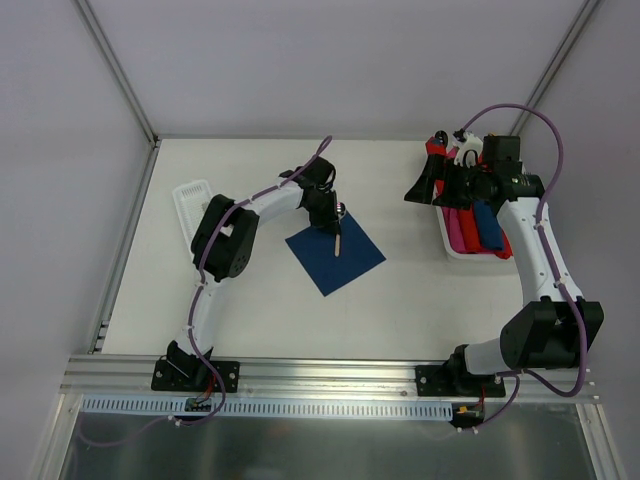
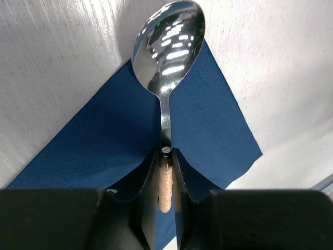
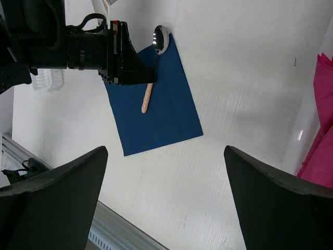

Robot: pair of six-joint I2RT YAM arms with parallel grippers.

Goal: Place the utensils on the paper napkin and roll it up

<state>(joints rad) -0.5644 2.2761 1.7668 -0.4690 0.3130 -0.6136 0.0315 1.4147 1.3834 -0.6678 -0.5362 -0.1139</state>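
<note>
Spoon [image 1: 340, 237] on napkin [image 1: 332, 262], basket [image 1: 190, 198] to its left, tray [image 1: 470, 257] of rolls [image 1: 466, 228] to its right

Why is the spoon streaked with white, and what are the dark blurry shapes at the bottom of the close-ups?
Left wrist view: the spoon mirrors bright lights as glare streaks, and the left tool looks soft, being so near. Right wrist view: the right tool shows as soft dark blobs, while the navy napkin stays sharp. Top view: even light, faint shadows.
</note>
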